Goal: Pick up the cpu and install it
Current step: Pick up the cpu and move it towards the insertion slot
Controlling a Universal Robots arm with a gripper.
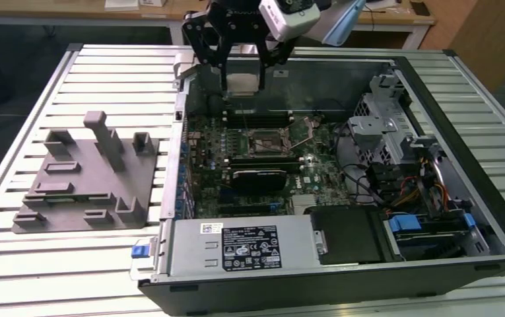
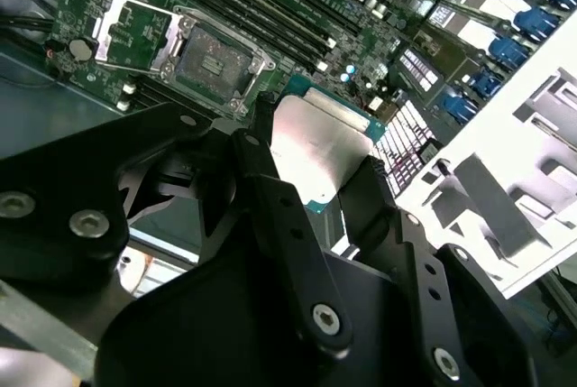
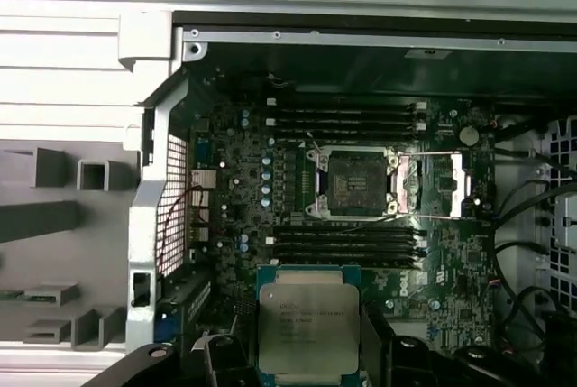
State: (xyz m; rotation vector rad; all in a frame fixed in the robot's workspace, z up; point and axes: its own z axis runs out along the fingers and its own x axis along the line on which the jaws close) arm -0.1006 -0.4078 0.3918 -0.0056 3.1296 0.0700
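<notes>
The cpu (image 1: 241, 84), a small square chip with a pale silver top, hangs in the air over the far side of the open computer case (image 1: 463, 218). My gripper (image 1: 241, 74) is shut on it, one black finger on each side. In both wrist views the cpu (image 2: 315, 148) (image 3: 306, 328) sits between the fingers (image 2: 261, 179). The empty socket (image 1: 265, 140) on the green motherboard lies below it, a little nearer the case's middle, with its metal frame swung open (image 3: 431, 187). The socket (image 2: 212, 53) (image 3: 356, 181) has nothing in it.
A large grey plastic block with upright tabs (image 1: 85, 175) stands on the slatted table at the exterior view's left. Inside the case are memory slots (image 3: 347, 116), a black ribbed module (image 1: 257, 177), a drive cage (image 1: 384, 125), cables and a power supply (image 1: 243, 247).
</notes>
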